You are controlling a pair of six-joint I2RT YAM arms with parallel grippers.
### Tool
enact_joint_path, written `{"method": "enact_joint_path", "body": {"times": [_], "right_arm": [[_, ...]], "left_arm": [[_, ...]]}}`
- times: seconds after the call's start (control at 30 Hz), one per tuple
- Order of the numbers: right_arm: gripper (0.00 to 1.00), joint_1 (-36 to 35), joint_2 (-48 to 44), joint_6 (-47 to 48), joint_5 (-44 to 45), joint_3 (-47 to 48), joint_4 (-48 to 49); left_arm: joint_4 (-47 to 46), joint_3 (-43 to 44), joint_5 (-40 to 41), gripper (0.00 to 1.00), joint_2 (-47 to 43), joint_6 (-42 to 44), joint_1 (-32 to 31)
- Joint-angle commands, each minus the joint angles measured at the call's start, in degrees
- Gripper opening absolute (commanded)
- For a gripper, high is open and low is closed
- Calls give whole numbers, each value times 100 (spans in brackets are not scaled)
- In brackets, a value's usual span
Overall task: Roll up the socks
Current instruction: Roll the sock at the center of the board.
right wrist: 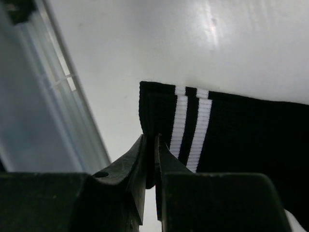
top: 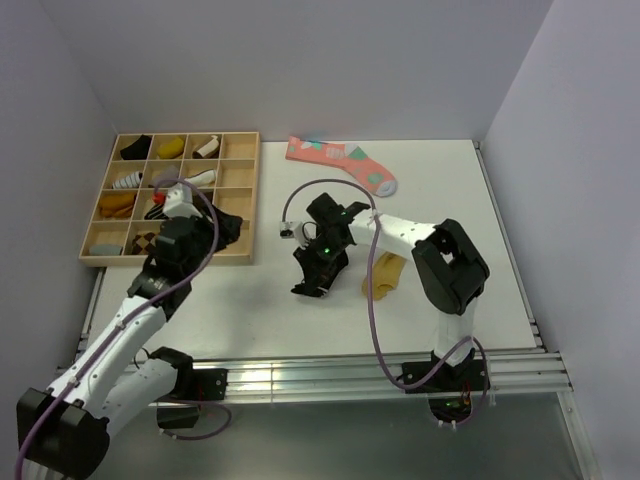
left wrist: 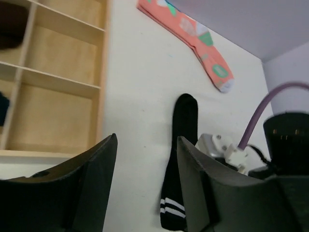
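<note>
The black crew sock (left wrist: 185,121) with two white cuff stripes lies flat on the white table, toe far and cuff near. My right gripper (right wrist: 150,140) is shut on the edge of its cuff (right wrist: 159,104), beside the stripes. In the top view the right wrist (top: 325,245) covers most of this sock; only the cuff end (top: 304,288) shows. The mustard-tan ankle sock (top: 384,275) lies just right of it, under the right forearm. My left gripper (left wrist: 146,137) is open and empty, above the table at the tray's near right corner, left of the black sock.
A wooden compartment tray (top: 247,200) with rolled socks stands at the left; all four of its right-hand cells (left wrist: 58,111) hold nothing. A long pink sock (top: 340,160) with teal and white patches lies at the back. The table's metal front rail (right wrist: 53,96) is close to the cuff.
</note>
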State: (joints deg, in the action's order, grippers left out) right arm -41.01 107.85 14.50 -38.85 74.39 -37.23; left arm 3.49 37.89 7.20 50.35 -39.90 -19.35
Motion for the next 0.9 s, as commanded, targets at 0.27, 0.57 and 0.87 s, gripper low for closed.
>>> {"method": "enact_joint_path", "body": {"times": [0.27, 0.57, 0.87], "right_arm": [[1, 489, 868, 730, -1986, 743, -1497], [0, 753, 1036, 63, -1960, 648, -1270], [0, 1087, 1089, -422, -1644, 304, -909]], "left_arm": [[-3835, -1679, -640, 51, 730, 184, -1140], [-5427, -2075, -2115, 51, 1706, 562, -1500], [-6307, -2268, -2645, 57, 2585, 562, -1650]]}}
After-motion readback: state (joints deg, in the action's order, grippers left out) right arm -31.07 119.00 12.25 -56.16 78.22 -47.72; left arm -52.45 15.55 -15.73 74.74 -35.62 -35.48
